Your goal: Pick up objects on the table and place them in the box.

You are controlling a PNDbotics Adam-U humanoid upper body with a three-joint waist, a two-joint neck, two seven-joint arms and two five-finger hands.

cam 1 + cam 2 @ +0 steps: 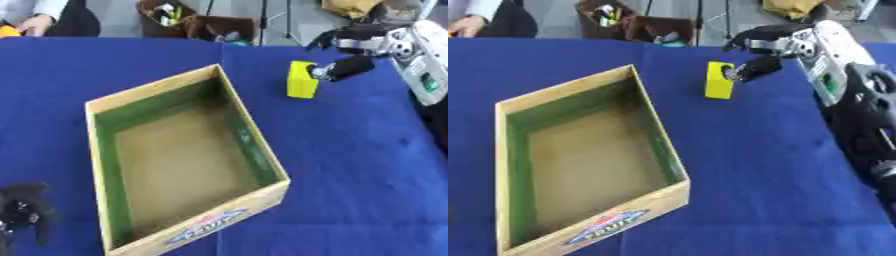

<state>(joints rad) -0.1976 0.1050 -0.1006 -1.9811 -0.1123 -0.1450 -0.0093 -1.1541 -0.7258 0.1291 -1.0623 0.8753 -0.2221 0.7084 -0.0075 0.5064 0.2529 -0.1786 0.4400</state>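
Right hand [354, 55] | my thumb is at yellow block [302, 80], fingers still open, block upright | box [188, 82] lies left, nearer me | left hand [24, 210] idle, curled.

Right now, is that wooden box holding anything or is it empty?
Empty. The box shows only its bare brown floor and green inner walls; the yellow block sits outside it on the blue table.

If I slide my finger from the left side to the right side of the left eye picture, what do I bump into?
left hand → box → yellow block → right hand
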